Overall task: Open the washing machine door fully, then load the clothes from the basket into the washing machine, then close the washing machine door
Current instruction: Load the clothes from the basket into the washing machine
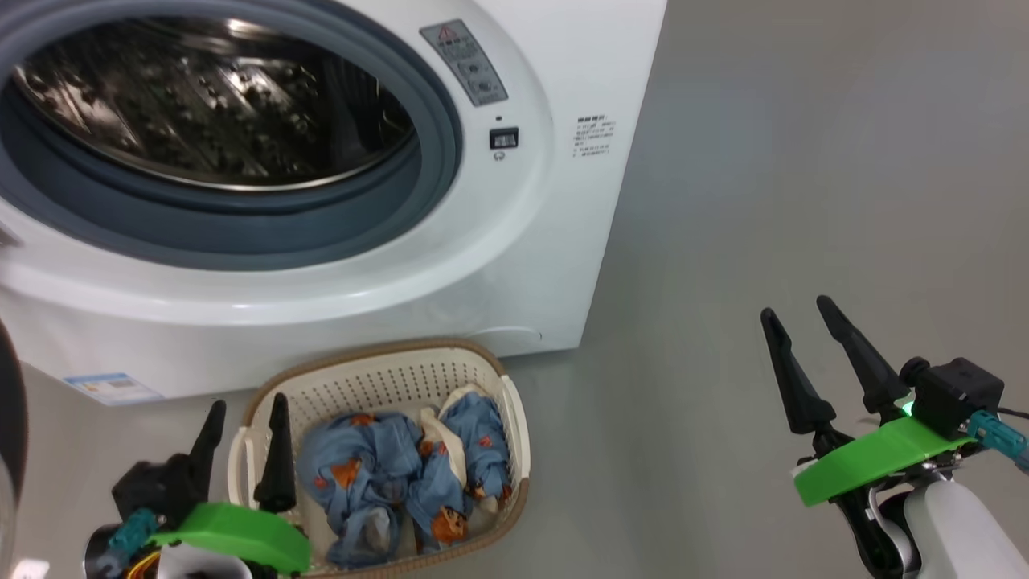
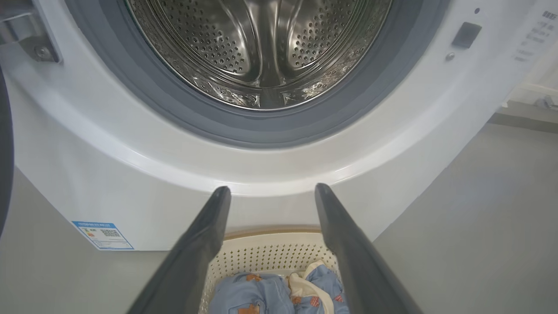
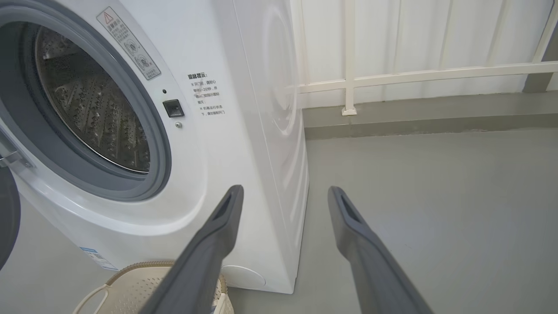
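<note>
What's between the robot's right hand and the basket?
Only bare grey floor between the right gripper and the basket, seen in the head view.

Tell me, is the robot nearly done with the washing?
Not nearly. Done: the door is swung open, so the drum shows, and it looks empty. In hand: nothing yet; the left gripper hangs open by the basket, the right gripper open off to the side. Left: move the clothes from the basket into the drum, then shut the door.
</note>
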Tool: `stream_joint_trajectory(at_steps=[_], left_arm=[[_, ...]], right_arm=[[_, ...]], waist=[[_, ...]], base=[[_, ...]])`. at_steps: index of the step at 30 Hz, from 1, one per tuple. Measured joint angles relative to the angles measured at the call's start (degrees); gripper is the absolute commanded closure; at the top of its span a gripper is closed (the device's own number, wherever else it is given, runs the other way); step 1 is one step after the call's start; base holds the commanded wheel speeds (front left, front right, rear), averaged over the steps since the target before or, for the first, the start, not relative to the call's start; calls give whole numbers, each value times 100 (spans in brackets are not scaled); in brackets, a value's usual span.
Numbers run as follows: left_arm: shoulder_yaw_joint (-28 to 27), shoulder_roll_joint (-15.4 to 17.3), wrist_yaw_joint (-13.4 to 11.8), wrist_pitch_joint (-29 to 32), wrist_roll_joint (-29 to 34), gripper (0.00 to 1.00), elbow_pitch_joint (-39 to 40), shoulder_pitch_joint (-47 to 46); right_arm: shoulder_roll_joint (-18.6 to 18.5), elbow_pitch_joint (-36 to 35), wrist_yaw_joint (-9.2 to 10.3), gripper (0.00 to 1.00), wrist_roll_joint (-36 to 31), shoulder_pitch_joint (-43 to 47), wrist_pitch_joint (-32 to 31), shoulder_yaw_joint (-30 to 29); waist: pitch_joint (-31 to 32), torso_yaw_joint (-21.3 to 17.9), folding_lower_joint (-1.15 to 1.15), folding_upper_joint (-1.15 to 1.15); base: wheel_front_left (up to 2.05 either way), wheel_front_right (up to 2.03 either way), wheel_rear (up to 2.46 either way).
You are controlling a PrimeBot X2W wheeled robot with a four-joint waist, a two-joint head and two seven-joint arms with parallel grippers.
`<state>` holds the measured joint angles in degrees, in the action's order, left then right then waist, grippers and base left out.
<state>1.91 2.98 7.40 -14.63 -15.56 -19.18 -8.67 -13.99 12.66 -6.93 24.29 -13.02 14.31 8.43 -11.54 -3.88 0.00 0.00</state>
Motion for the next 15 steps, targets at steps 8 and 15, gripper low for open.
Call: stream_joint_trajectory(at_steps=[8, 15], left_arm=[[359, 147, 0, 1, -430, 0, -1146, -675], [682, 330, 0, 0, -554, 0, -2109, -1564]], right_arm=[[34, -80, 0, 0, 0, -321, 0, 0], [171, -160, 0, 0, -11, -682, 0, 21]], waist=[[-628, -36, 0, 0], [-1235, -97, 0, 0]], base=[[0, 0, 0], [0, 0, 0]])
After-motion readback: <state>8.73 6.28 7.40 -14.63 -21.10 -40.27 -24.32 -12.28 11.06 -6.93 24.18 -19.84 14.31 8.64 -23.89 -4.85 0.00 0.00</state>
